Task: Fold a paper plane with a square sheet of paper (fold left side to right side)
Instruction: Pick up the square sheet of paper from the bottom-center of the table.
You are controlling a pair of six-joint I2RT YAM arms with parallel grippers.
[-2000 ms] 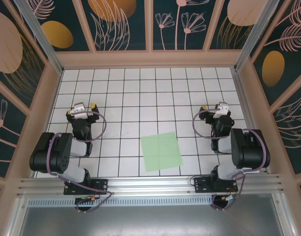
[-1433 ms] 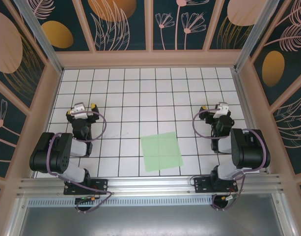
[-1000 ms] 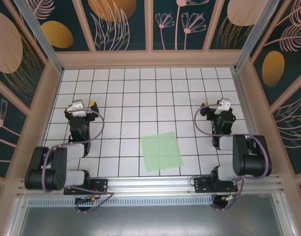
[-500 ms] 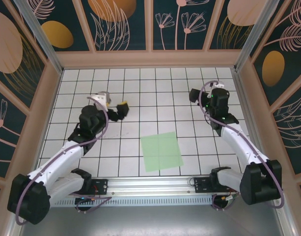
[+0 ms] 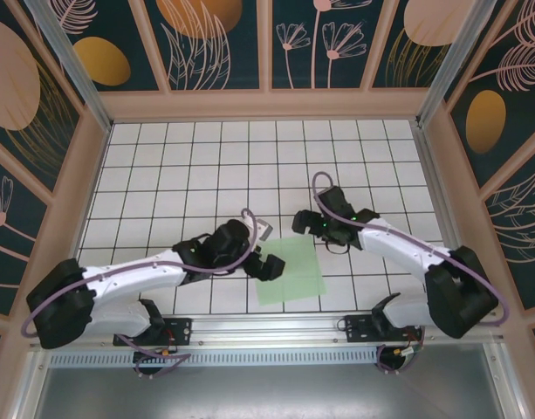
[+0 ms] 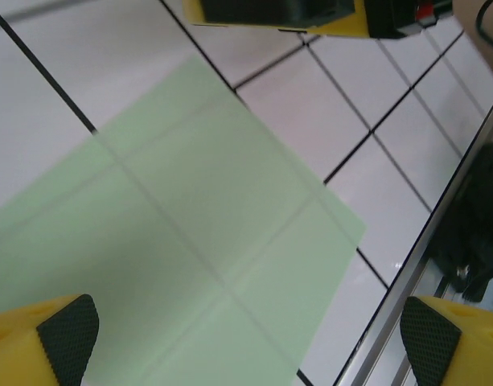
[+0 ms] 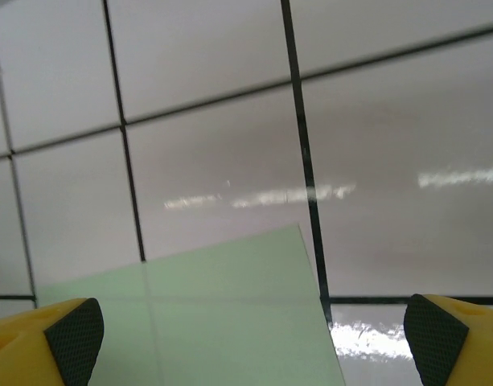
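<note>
Moved since a moment ago: both arms, swung in from the counter (image 5: 206,157) sides to the square sheet of paper (image 5: 295,272). Left tool (image 5: 269,265): jaws apart, at its left edge. Right tool (image 5: 307,223): jaws apart, at its far edge. Sheet: flat, front-centre, fold not yet begun. Edges free; open tiles around.

1. From the top camera I get bright, even overhead light. The white table (image 5: 250,157) reads clean, with only soft shadows under the arms.
2. The walls lean outward toward the frame corners, a wide-lens effect.
3. In my right wrist view, glare streaks cross the tiles at centre, 3 and 5 o'clock.
4. In my left wrist view, the fingertips (image 6: 65,334) at 8 and 4 o'clock are sharp, but the square sheet of paper (image 6: 206,241) looks slightly soft.
</note>
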